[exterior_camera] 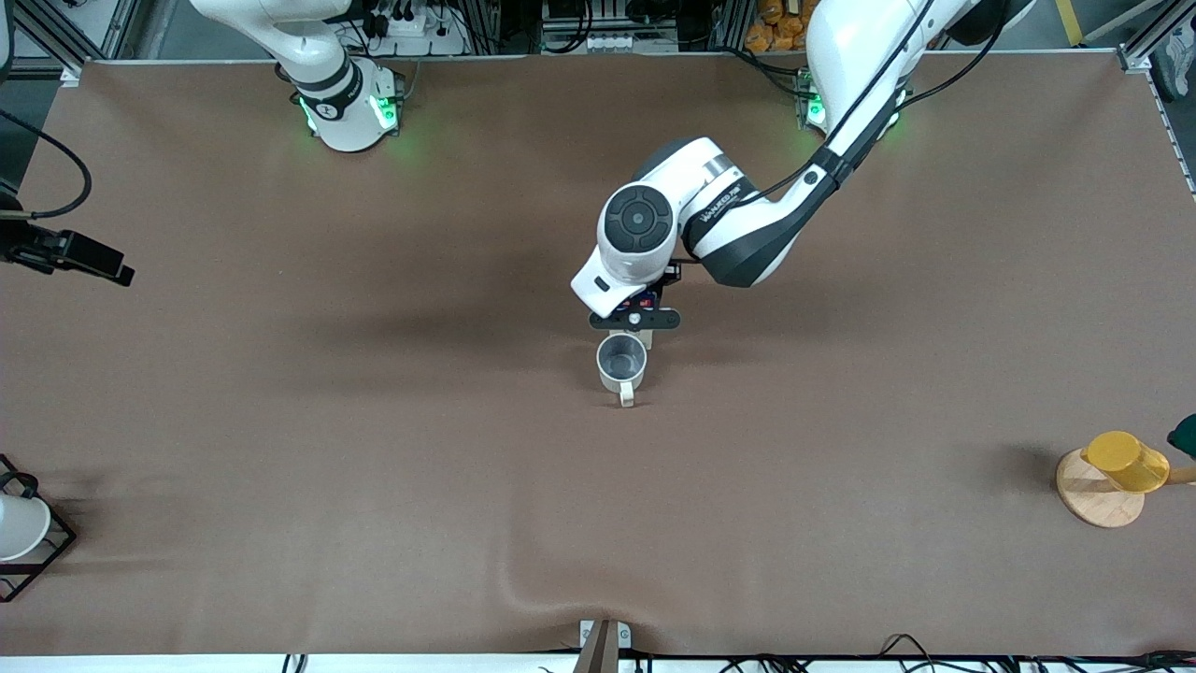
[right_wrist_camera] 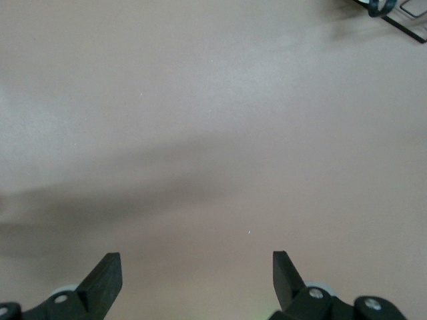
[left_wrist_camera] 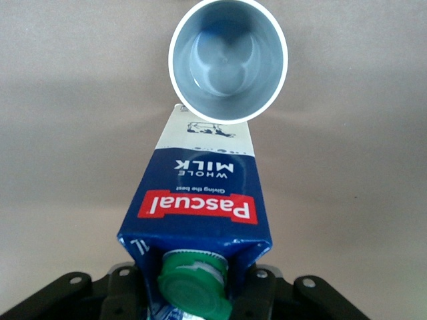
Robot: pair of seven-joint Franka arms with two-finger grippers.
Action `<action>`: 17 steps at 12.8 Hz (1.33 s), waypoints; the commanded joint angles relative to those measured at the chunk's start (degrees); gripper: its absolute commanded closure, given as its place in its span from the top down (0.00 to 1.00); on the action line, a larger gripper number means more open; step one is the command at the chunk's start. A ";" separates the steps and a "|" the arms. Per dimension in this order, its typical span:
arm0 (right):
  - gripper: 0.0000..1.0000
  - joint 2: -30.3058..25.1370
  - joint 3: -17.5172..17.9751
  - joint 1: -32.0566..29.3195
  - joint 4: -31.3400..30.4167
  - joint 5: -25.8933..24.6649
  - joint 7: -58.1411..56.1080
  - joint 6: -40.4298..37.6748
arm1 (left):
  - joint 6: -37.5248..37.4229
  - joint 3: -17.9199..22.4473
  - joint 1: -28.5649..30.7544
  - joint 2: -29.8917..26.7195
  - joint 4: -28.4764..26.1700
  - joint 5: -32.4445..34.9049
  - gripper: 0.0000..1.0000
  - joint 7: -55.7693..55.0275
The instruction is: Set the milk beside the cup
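Nearest the front camera, the cup (exterior_camera: 621, 363) stands upright at mid-table on the brown table (exterior_camera: 374, 449), its handle turned toward that camera and its grey inside showing bare. Just beside it, on the side farther from the camera, the left gripper (exterior_camera: 634, 320) is lowered with the milk (left_wrist_camera: 197, 207) pinched between its fingers; in the left wrist view the carton runs straight out from the gripper, green cap closest to the wrist, red label and white panel facing sideways, and its base reaches the cup's rim (left_wrist_camera: 228, 61). Whether carton and cup actually touch, or whether the carton's base rests on the table, cannot be told, since the arm's wrist covers it from the front. Toward the left arm's end of the table, well apart, a yellow cup (exterior_camera: 1126, 461) hangs on a wooden stand (exterior_camera: 1098, 491). At the right arm's end a white cup (exterior_camera: 21, 525) sits in a black wire rack (exterior_camera: 37, 551). The right gripper (right_wrist_camera: 197, 273) waits over bare table at the right arm's end, its fingers spread wide and holding nothing.
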 commanded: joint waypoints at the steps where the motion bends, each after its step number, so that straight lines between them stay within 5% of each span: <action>1: 1.00 -1.02 0.60 -0.14 0.74 -1.11 2.84 -1.00 | -0.13 0.37 -0.64 0.45 1.85 1.30 0.49 -1.45; 8: 1.00 -2.51 1.04 -0.32 1.27 -1.82 3.46 -1.96 | 3.73 0.45 -0.28 0.98 2.30 0.86 0.49 -3.03; 12: 1.00 -3.13 11.21 -7.95 1.27 -1.73 3.29 -5.56 | 3.73 0.46 -0.72 1.42 2.30 0.77 0.51 -3.90; 14: 1.00 -3.30 11.68 -8.14 2.66 -1.73 1.10 -8.01 | 3.73 0.46 -0.72 1.42 2.30 0.77 0.67 -3.91; 16: 1.00 -3.30 11.33 -7.96 4.16 -1.82 -1.36 -8.82 | 3.91 0.46 -0.72 1.42 2.38 0.77 1.00 -3.56; 17: 1.00 -3.30 11.24 -8.14 4.34 -1.82 -2.68 -8.90 | 4.78 0.46 -0.72 1.33 2.38 0.86 1.00 -3.73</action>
